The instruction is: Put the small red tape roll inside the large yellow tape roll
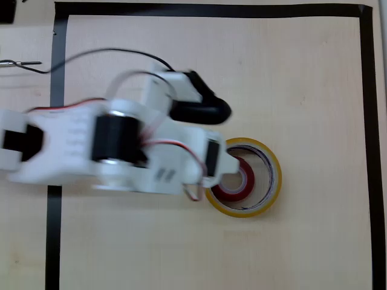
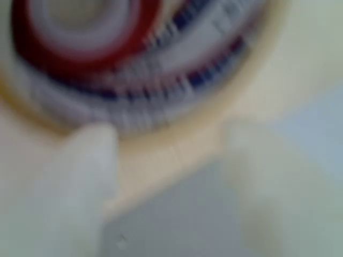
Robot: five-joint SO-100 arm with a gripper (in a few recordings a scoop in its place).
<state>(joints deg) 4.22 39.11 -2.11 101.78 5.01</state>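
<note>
In the overhead view the small red tape roll (image 1: 230,192) lies flat inside the large yellow tape roll (image 1: 243,211), against the left side of its hole. My white gripper (image 1: 228,166) reaches in from the left, its tips over the yellow roll's upper-left rim and the red roll's edge. The blurred wrist view has the red roll (image 2: 80,51) at top left, ringed by the yellow roll's striped core and yellow rim (image 2: 257,75). My gripper (image 2: 171,144) is nearly closed there, two pale fingers (image 2: 80,176) standing slightly apart with nothing between them.
Black tape lines (image 1: 366,121) frame the pale wooden table (image 1: 302,72) at the top, left and right. A black cable (image 1: 109,52) runs across the upper left to the arm. A black part of the arm (image 1: 202,110) juts out above the yellow roll.
</note>
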